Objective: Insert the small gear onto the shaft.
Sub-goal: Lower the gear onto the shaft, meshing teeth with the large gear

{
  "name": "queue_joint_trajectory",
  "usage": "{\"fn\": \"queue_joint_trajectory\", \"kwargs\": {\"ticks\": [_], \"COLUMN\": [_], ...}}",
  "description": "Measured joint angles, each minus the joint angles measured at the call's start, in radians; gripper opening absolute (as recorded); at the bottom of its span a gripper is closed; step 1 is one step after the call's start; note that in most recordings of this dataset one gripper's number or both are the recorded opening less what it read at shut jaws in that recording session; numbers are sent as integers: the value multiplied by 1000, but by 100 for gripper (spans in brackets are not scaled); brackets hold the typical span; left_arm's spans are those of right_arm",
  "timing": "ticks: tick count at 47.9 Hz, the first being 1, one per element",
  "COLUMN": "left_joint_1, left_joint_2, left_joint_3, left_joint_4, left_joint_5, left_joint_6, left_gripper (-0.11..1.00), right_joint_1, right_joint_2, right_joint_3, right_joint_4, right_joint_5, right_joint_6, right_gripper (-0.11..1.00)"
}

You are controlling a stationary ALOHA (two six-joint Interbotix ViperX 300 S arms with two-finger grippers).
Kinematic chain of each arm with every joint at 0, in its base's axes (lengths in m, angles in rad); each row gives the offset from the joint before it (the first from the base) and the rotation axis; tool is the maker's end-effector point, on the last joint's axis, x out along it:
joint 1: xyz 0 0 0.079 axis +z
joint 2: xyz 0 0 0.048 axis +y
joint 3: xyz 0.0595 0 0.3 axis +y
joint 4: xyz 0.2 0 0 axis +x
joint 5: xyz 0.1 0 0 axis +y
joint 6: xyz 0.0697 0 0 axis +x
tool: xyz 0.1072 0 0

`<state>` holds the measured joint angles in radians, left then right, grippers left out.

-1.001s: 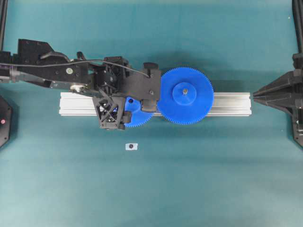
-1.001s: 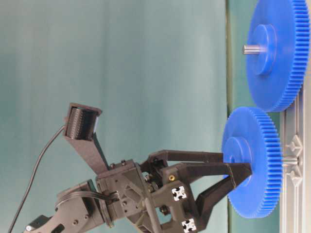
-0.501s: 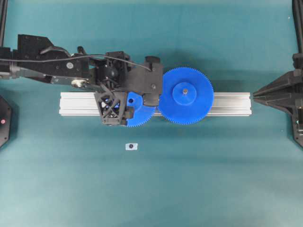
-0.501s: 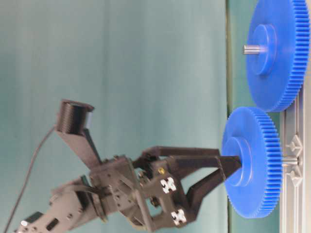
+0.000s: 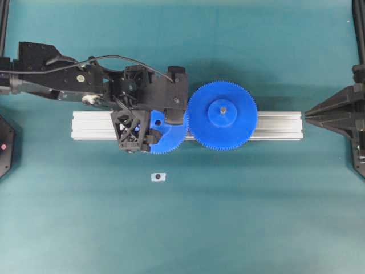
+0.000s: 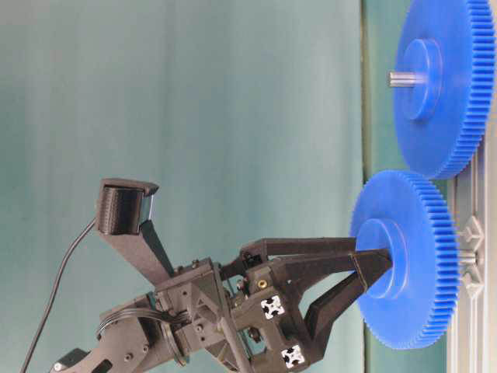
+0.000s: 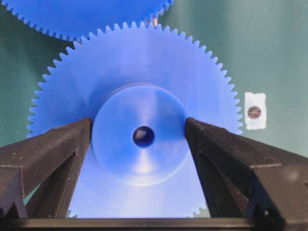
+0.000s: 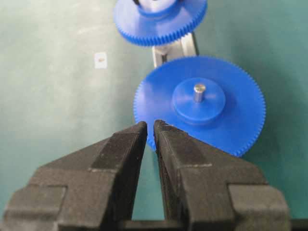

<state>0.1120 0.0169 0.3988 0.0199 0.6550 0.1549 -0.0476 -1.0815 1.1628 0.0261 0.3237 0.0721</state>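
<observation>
Clearly the left hand [image 7: 138, 137] grips the small gear [image 7: 139, 96] by its hub.

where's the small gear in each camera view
Overhead: small gear left of centre, half under the left claw.
Table-level: lower right.
Left wrist: fills the centre.
Right wrist: top edge.
Shared landmark: the larger gear beside it.
</observation>
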Motion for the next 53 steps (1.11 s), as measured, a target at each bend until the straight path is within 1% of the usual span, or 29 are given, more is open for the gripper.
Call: {"fn": "queue_joint_trajectory", "kwargs": {"ticks": [4,19,25,36,45,53], "left_joint_1": [9,46,51,63,95,98], "left_joint_2": [0,2,5,5,11,25], "left_joint_3": [-3,-38,-48,-49,-54,-66], "left_joint_4": [0,0,0,0,0,0], "left_joint_5": [5,63,67,69,63,63], "left_joint_6": [11,84,89,89,91,97], "left_gripper": [87,87,87,87,87,87], "right_joint_1": [0,0,0,2,0,0], "right_joint_2": [0,0,0,0,0,0], "right_joint_3": [0,0,6,8,8,8], "right_joint_4": [2,3,3,3,5,5], "right_joint_5": [0,-5,-12,-18,-17,-18], "right_joint_6": [0,8,25,25,25,25], "right_gripper": [27,27,27,27,27,27]}}
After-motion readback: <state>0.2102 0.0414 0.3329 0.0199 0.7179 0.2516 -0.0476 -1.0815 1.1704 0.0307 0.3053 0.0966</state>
